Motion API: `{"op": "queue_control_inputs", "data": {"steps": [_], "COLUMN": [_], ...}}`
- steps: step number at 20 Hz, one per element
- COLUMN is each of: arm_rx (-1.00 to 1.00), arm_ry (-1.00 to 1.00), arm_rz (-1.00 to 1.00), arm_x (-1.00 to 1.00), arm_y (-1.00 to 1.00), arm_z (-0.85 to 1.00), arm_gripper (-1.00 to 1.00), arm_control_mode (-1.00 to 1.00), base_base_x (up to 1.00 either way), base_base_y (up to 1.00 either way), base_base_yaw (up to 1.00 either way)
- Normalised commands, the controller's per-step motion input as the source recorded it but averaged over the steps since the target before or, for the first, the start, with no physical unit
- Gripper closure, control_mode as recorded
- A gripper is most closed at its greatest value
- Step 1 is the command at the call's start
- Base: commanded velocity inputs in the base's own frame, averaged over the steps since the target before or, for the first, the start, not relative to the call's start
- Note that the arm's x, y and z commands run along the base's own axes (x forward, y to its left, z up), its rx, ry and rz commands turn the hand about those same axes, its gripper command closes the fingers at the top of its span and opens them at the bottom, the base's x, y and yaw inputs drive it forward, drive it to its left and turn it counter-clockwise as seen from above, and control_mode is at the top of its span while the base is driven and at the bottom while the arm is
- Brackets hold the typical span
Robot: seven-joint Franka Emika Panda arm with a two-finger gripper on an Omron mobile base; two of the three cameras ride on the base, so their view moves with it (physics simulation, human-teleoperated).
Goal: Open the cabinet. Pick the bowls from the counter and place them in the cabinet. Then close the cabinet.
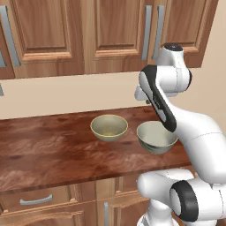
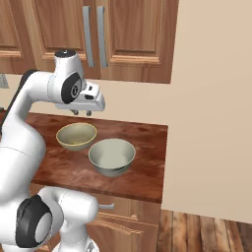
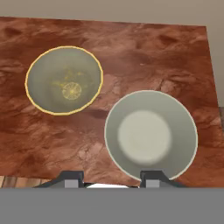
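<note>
On the counter [image 3: 144, 48], two bowls [image 3: 151, 134] side by side, fingers [image 3: 111, 178] apart, empty, above.

Both base views flank the counter [image 1: 53, 145]; hand view looks straight down.

A kitchen: wooden wall cabinet [image 1: 119, 31] over a glossy counter [image 1: 48, 150] (two bowls [image 1: 109, 127] on it).

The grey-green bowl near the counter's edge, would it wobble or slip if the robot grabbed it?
The grey-green bowl looks stiff and smooth, so probably slippery. Its round sides narrow downward, so a push might rock it. It sits near the counter edge, so it could fall.
</note>
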Motion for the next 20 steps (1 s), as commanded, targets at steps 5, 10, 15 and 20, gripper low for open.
{"op": "queue_control_inputs", "data": {"steps": [5,10,15,20], "arm_rx": [0.0,0.0,0.0,-0.01], "arm_ry": [-0.06,-0.12,-0.04,-0.05], "arm_rz": [-0.02,-0.03,0.0,0.0], "arm_x": [-0.36,-0.24,-0.05,0.09], "arm_y": [0.0,-0.05,-0.15,-0.09], "arm_z": [0.0,0.34,0.61,0.49], "arm_gripper": [-1.0,-1.0,-1.0,-1.0], "arm_control_mode": [-1.0,-1.0,-1.0,-1.0], "base_base_x": [0.0,0.0,0.0,0.0], "base_base_y": [0.0,0.0,0.0,0.0], "base_base_yaw": [0.0,0.0,0.0,0.0]}}
